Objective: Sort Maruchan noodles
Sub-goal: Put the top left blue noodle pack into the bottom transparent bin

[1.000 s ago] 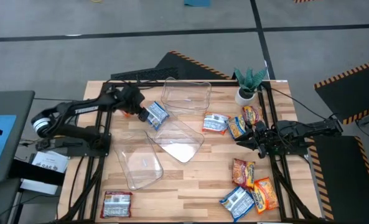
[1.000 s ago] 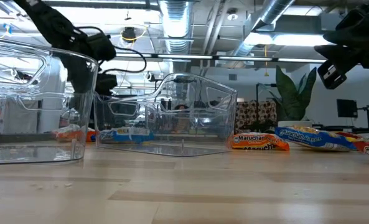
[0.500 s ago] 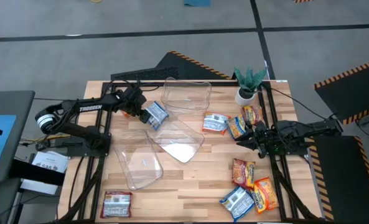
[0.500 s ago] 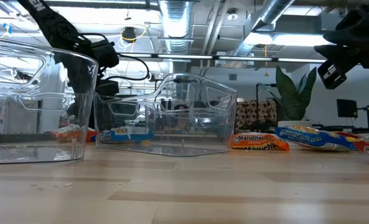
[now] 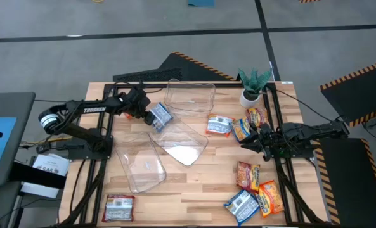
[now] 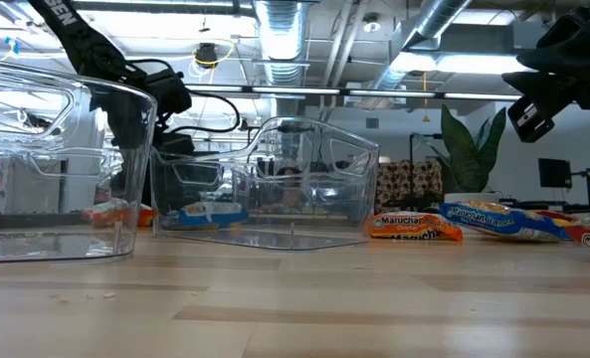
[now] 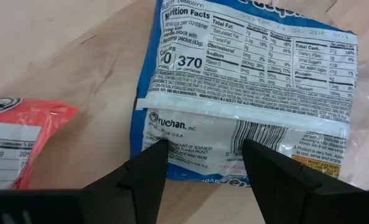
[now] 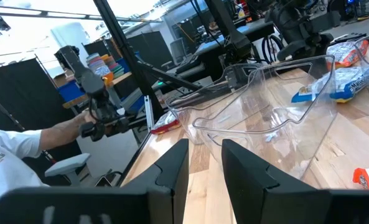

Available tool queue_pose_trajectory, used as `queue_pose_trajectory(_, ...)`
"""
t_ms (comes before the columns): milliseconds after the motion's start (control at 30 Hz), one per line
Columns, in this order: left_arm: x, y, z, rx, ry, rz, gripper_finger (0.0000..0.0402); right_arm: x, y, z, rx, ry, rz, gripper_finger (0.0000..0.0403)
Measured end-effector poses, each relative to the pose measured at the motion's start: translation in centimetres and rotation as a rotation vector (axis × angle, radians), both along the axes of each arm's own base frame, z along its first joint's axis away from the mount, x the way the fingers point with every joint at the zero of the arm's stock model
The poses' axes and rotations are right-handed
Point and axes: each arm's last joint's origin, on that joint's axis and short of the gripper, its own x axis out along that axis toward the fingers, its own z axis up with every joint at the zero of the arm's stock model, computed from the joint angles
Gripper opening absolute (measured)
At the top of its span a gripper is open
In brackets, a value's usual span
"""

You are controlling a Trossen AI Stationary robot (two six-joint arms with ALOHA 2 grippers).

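floor [image 5: 175, 38]: grey, black seams, striped hazard tape | ceiling [image 6: 304, 40]: bare ducts, pipes, strip lights | potted plant [image 6: 469, 149] behind | desks [image 8: 134, 68], a person's sleeve [image 8: 4, 149]

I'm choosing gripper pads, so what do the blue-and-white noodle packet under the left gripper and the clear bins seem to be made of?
The blue-and-white noodle packet looks like thin glossy plastic film: printed, wrinkled, with a raised seam strip across its back. The open left gripper hovers over it. The clear bins look like rigid transparent plastic, smooth and shiny: the wooden tabletop shows through them and their rims catch highlights.
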Motion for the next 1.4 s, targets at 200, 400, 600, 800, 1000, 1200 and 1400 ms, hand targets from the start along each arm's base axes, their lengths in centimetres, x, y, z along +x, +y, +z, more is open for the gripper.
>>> queue_pose_trajectory(200,-0.3,0.2,1.2,0.065,-0.008,0.027,0.0204,0.0,0.0,0.0,0.000,0.000,0.000,0.0123)
queue_pose_trajectory(400,-0.6,0.3,1.5,0.136,0.035,0.033,0.0204,0.0,0.0,0.0,0.000,0.000,0.000,0.0123)
queue_pose_trajectory(600,-0.4,0.7,0.8,0.131,0.051,0.026,0.0204,0.0,0.0,0.0,0.000,0.000,0.000,0.0123)
queue_pose_trajectory(800,0.1,1.4,-0.7,0.082,0.051,0.016,0.0204,0.0,0.0,0.0,0.000,0.000,0.000,0.0123)
queue_pose_trajectory(1000,0.6,1.9,-2.0,0.060,0.058,0.009,0.0201,0.0,0.0,0.0,0.000,0.000,0.000,0.0123)
queue_pose_trajectory(1200,0.3,1.7,-1.0,0.105,0.060,0.029,0.0099,0.0,0.0,0.0,0.000,0.000,0.000,0.0123)
queue_pose_trajectory(1400,-1.1,0.8,1.2,0.163,0.085,0.061,0.0005,0.0,0.0,0.0,0.000,0.000,0.000,0.0123)
